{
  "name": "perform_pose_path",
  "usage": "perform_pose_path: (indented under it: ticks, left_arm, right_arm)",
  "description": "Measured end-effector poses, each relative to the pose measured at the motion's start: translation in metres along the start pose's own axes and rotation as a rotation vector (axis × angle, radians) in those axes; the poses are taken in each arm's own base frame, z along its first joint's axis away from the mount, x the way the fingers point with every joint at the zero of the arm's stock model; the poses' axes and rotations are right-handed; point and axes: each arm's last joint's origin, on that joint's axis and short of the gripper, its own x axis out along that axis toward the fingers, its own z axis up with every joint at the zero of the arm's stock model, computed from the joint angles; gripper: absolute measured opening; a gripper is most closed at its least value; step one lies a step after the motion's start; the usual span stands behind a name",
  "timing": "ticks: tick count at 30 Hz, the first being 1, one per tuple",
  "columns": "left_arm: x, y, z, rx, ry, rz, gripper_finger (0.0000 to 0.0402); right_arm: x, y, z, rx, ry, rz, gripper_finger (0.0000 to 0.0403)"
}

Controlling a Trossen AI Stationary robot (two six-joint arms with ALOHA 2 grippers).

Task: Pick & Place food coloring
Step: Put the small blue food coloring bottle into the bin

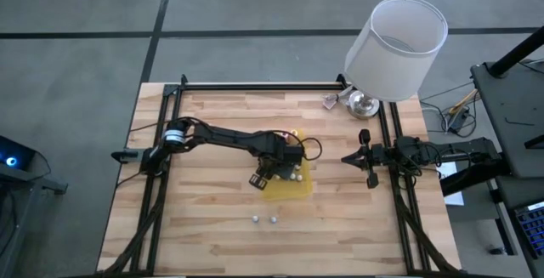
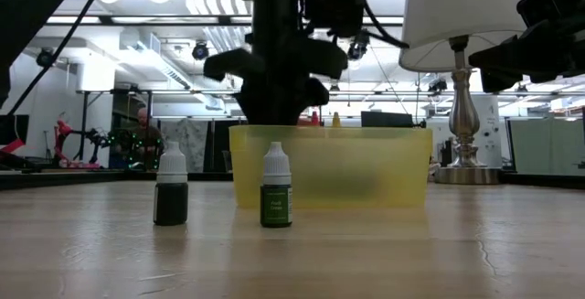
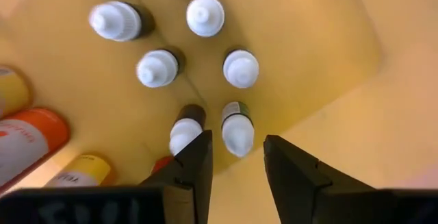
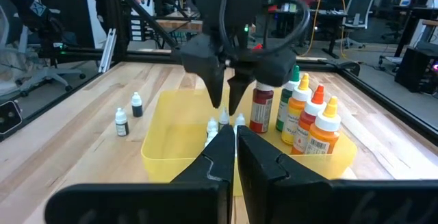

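Yellow plastic fills what we see past the left jaws: they hang partly open over the yellow bin and hold nothing, and one small white-capped food coloring bottle stands upright on the bin floor just ahead of the gap between the two fingers. We judge this the placing step, with that bottle just set down among its fellows; the next move calls for a straight lift clear of the caps, then a reach for the bottles outside. A second bottle stands close beside one finger, and six more stand farther in, near but apart. Beyond the bin wall, two dark bottles wait upright on the bench, well apart from the jaws. The right jaws are shut and empty, parked at the bench edge.
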Motion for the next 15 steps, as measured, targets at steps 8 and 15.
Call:
perform_pose_path:
  ticks: [8,15]
  left_arm:
    - [-0.029,-0.001,0.011,-0.045,-0.051,0.023,0.0104]
    - [-0.057,-0.023,0.029,-0.042,-0.119,0.032,0.0104]
  right_arm:
    - [0.000,0.000,0.000,0.000,0.000,0.000,0.0009]
    - [0.000,0.000,0.000,0.000,0.001,0.000,0.0009]
